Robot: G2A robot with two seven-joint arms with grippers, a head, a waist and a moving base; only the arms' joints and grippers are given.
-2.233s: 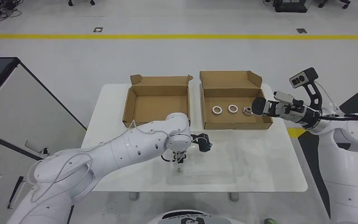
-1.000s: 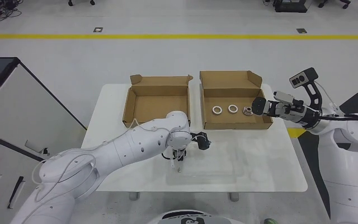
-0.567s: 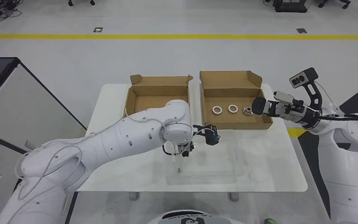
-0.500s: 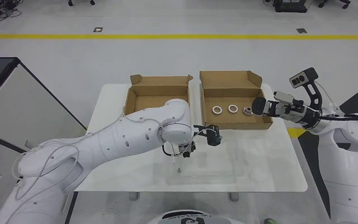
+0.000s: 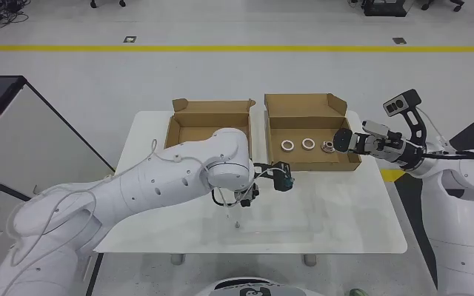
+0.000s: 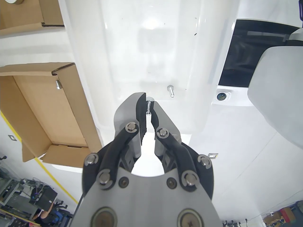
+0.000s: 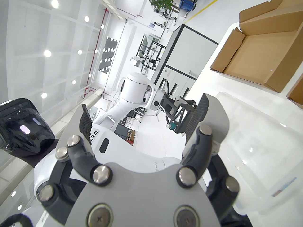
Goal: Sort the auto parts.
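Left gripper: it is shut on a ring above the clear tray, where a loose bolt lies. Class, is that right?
No. The left wrist view shows the left gripper shut on a small bolt, not a ring. It is above the clear tray, where a loose bolt lies.

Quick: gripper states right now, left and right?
Left gripper: shut on a bolt.
Right gripper: open, empty.

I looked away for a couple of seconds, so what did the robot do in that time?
The left arm, its jaws shut on a bolt, rose from the clear tray and swung a little toward the cardboard boxes. The right arm, the rings in their box and the other bolt in the tray stayed put.
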